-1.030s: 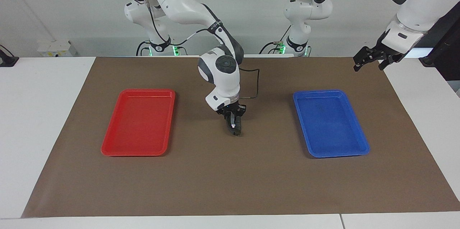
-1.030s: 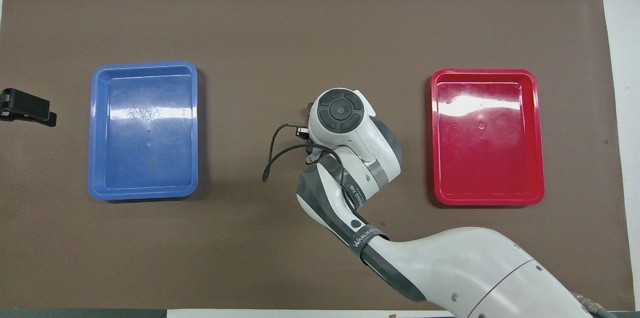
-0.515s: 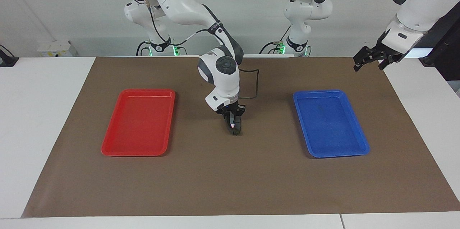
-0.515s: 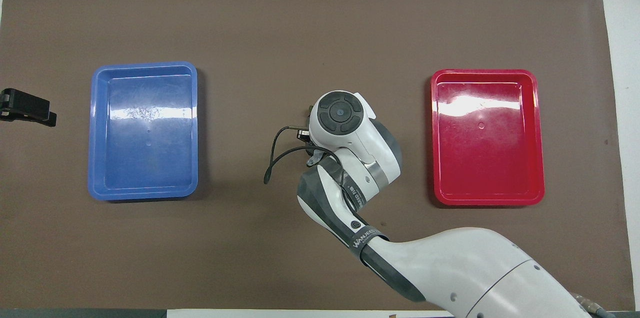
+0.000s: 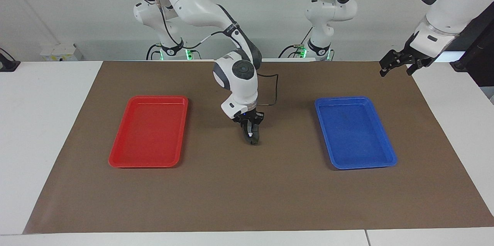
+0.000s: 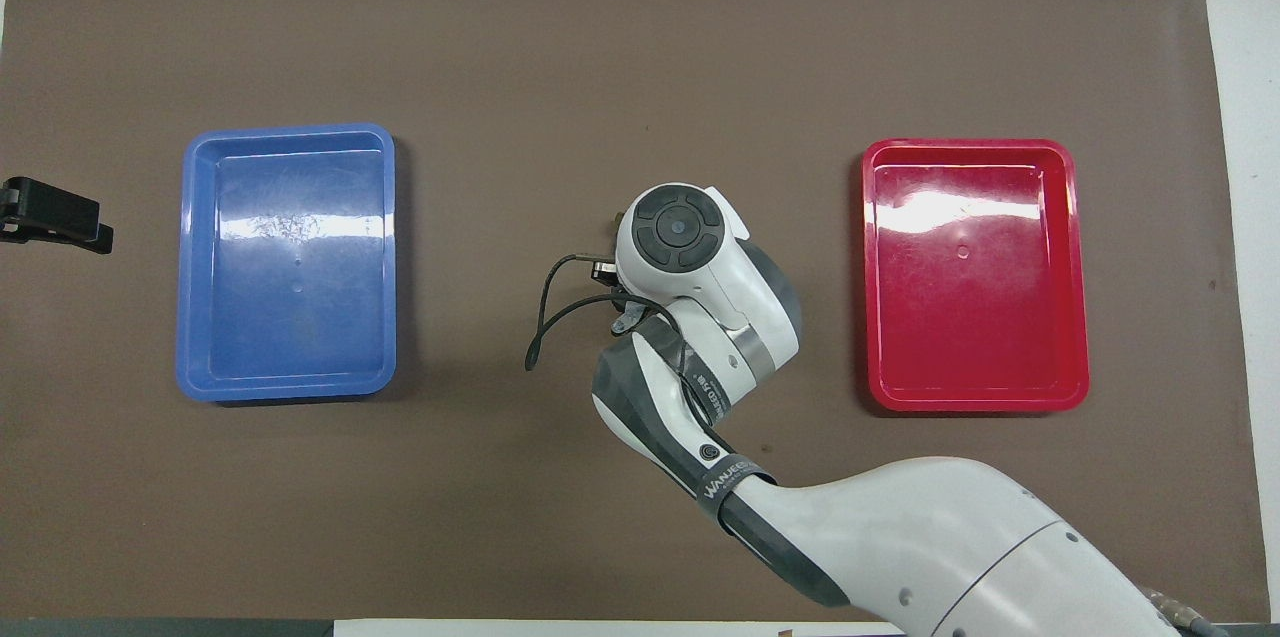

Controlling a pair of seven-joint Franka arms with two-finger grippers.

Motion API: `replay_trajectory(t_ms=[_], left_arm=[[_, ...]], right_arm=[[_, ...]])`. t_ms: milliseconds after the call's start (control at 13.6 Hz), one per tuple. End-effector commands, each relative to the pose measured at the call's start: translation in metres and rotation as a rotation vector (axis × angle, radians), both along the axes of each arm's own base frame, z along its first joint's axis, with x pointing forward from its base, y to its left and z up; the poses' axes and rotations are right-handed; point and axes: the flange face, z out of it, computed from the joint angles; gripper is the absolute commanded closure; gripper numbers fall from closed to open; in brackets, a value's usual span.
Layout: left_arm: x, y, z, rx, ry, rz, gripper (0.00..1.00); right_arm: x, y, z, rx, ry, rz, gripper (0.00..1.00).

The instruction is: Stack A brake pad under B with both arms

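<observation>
Under the right end effector (image 5: pixel 251 132), at the middle of the brown mat (image 5: pixel 247 199), a dark brake pad (image 5: pixel 254 141) rests on the tabletop (image 5: pixel 46 122). The end effector points straight down and its tips reach the pad's top. A small pale glint shows on the pad just below the tips. Whether this is the stubby A pad, the longer B, or one lying on the other cannot be told, and it is equally unclear whether the right end effector is clamped on the pad or standing slack around it. From overhead the right arm's wrist covers both the pad and the end effector.

A red tray (image 5: pixel 158 98) lies well apart from the right end effector toward the right arm's end of the tabletop, and a blue tray (image 5: pixel 341 99) lies well apart from it toward the left arm's end. Nothing shows inside either tray.

The left arm waits with the left end effector (image 5: pixel 397 66) up in the air over the mat's edge at its own end, its fingers (image 5: pixel 383 71) spread wide and holding nothing.
</observation>
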Motion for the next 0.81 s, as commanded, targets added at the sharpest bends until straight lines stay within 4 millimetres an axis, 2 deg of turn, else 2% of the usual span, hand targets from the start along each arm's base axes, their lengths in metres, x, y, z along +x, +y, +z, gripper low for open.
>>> replay_trajectory(t_ms=[0,74,147,221,294,368,442,515,736], left_arm=[[-0.0042,0.0032,-0.0001,-0.012,0.008,-0.004,0.00],[-0.0042,0.0032,-0.0001,-0.012,0.008,-0.004,0.00],[-0.0042,0.0024,-0.0001,-0.012,0.008,-0.006,0.00],[-0.0043,0.0032,-0.0002,-0.012,0.010,-0.004,0.00],[-0.0042,0.0024,-0.0001,-0.012,0.008,-0.006,0.00],[-0.0041,0.0024,0.0006,-0.012,0.007,-0.006,0.00],[-0.0042,0.0024,-0.0001,-0.012,0.008,-0.006,0.00],[-0.0042,0.0024,-0.0001,-0.012,0.008,-0.006,0.00],[-0.0041,0.0024,0.0006,-0.012,0.007,-0.006,0.00]], right_arm=[[-0.0008,0.0032,0.0075,0.016,-0.018,-0.025,0.89],[-0.0003,0.0035,0.0083,0.018,-0.020,-0.026,0.89],[-0.0014,0.0029,0.0053,0.014,-0.015,-0.025,0.84],[-0.0002,0.0025,0.0060,0.019,-0.021,-0.029,0.66],[0.0003,0.0041,0.0059,0.028,-0.031,-0.036,0.60],[0.0001,0.0040,0.0055,0.029,-0.032,-0.040,0.41],[-0.0004,0.0049,0.0065,0.030,-0.033,-0.041,0.31],[-0.0010,0.0057,0.0065,0.029,-0.033,-0.046,0.00],[-0.0006,0.0057,0.0102,0.022,-0.029,-0.046,0.00]])
